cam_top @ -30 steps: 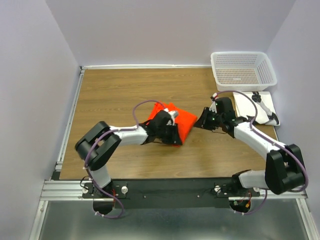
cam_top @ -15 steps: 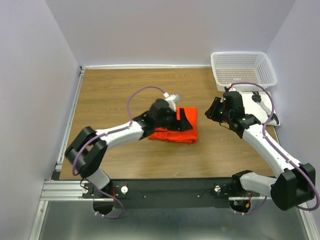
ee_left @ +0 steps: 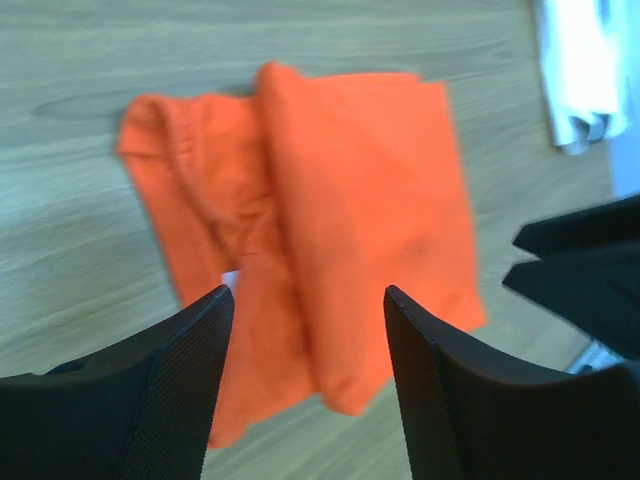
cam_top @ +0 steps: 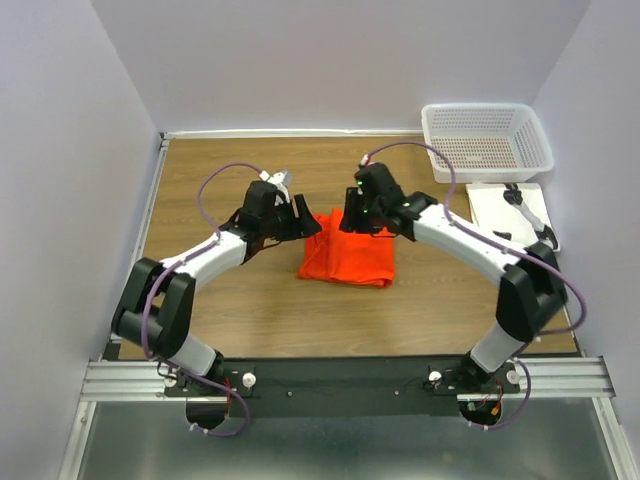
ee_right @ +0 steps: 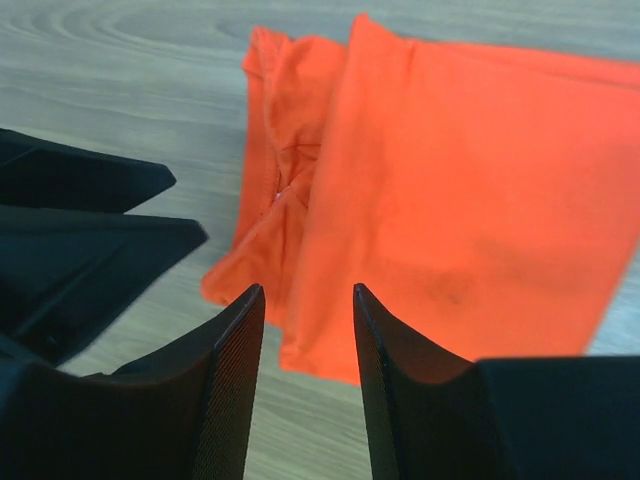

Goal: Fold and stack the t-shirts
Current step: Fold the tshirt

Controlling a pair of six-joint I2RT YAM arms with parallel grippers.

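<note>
We see one orange-red t-shirt (cam_top: 348, 258) lying folded on the wooden bench (cam_top: 220, 170), as a nearly rectangular packet. The main panel of the t-shirt is quite flat, and along its left edge there is a narrower, rumpled strip of the same cloth, which both wrist views show clearly (ee_left: 330, 230) (ee_right: 440, 200). The left gripper (cam_top: 308, 225) is just beside the far left corner of the t-shirt. In its wrist view its jaws (ee_left: 305, 300) stand wide apart, with nothing between them, and the t-shirt is seen through the gap. The right gripper (cam_top: 352, 222) is over the far edge of the t-shirt, close to the left one. Its jaws (ee_right: 307, 292) are also released, with a narrower gap, and they grasp no cloth; whether the tips touch the t-shirt, we cannot tell. Each wrist view also catches the black fingers of the other gripper at its side. To the far right of the t-shirt, well apart from it, stands a white mesh basket (cam_top: 487, 140). A white folded t-shirt lies to the right of the orange-red one, with a black print (cam_top: 532, 215) on it.
</note>
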